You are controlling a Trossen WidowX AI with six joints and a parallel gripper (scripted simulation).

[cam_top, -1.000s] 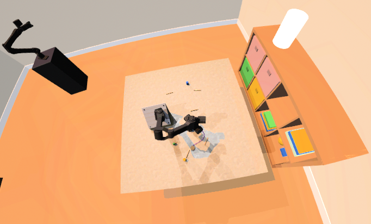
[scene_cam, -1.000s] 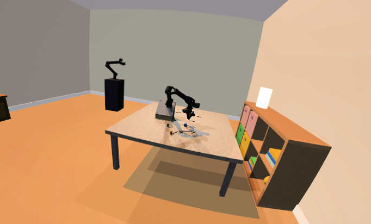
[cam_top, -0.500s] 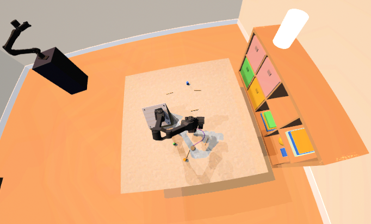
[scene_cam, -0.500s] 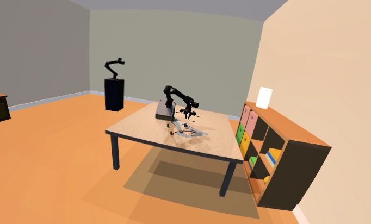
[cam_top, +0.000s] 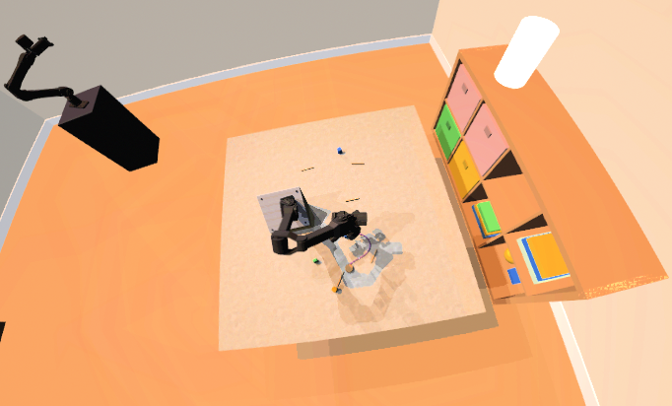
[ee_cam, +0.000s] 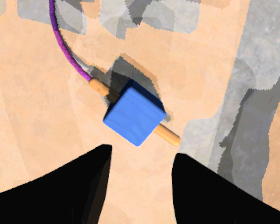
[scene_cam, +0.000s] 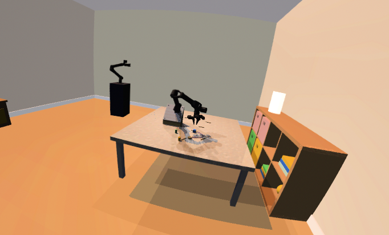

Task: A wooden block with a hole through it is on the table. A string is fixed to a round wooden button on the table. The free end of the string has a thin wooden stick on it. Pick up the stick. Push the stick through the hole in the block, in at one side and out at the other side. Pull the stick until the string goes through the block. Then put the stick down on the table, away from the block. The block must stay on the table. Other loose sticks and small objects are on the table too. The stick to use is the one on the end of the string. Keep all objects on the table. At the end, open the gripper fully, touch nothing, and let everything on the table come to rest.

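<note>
In the wrist view a blue block [ee_cam: 134,117] lies on the table with the thin wooden stick [ee_cam: 168,135] through its hole. One stick end pokes out at the lower right. The other end shows at the upper left, where the purple string [ee_cam: 60,38] [cam_top: 362,247] joins it and curves away. My gripper [ee_cam: 142,159] [cam_top: 352,228] [scene_cam: 195,120] hangs above the block, partly open and empty, its fingertips just short of the poking stick end. The block [scene_cam: 194,130] is hidden under the gripper in the top view. The round wooden button [cam_top: 349,268] lies nearer the table's front.
Loose sticks [cam_top: 307,169] [cam_top: 358,163] [cam_top: 352,199] lie behind the arm, with a small blue object [cam_top: 339,150]. A green piece [cam_top: 315,260] and an orange ball on a stick [cam_top: 335,289] lie in front. The arm's base plate [cam_top: 273,209] is to the left. A shelf [cam_top: 500,201] stands beside the table.
</note>
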